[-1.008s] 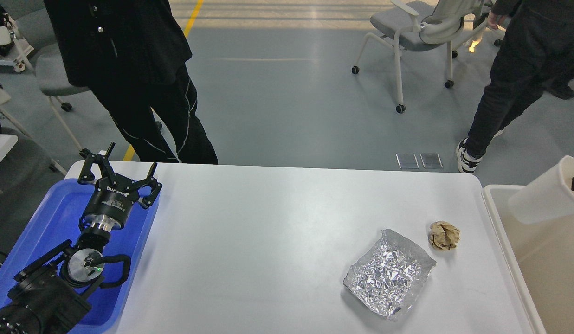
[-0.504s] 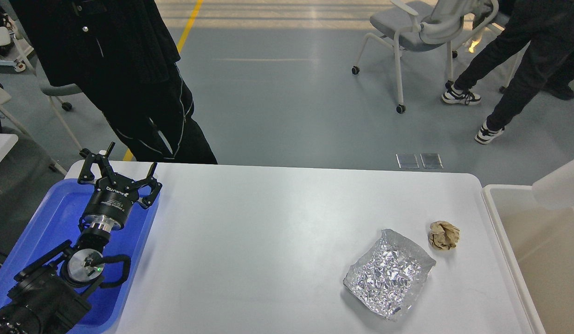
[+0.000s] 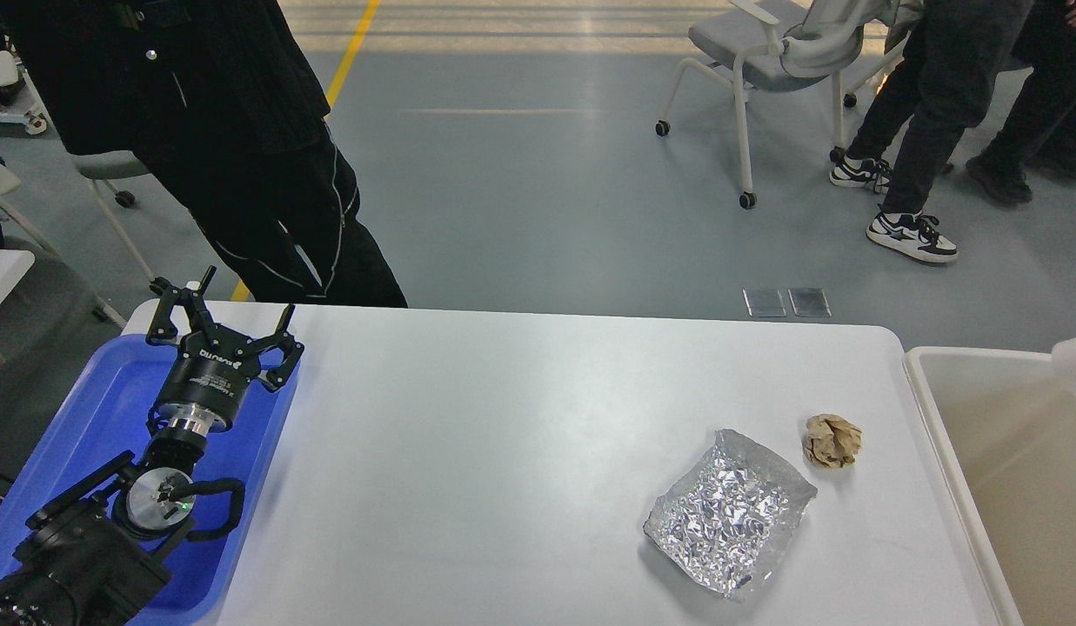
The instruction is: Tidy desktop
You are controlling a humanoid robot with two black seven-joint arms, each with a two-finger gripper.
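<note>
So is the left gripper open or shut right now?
Open. The left gripper has its two fingers spread wide apart above the blue tray, with nothing between them.

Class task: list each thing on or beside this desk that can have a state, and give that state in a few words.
left gripper: open, empty, above the blue tray
silvery bag: crumpled, lying on the desktop
paper ball: crumpled, beside the silvery bag
beige bin: open-topped

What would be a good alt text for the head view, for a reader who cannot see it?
A white desktop holds a crumpled silvery bag and a brown paper ball near its right end. The left gripper, open and empty, hovers over a blue tray at the left; a beige bin stands at the right.
</note>
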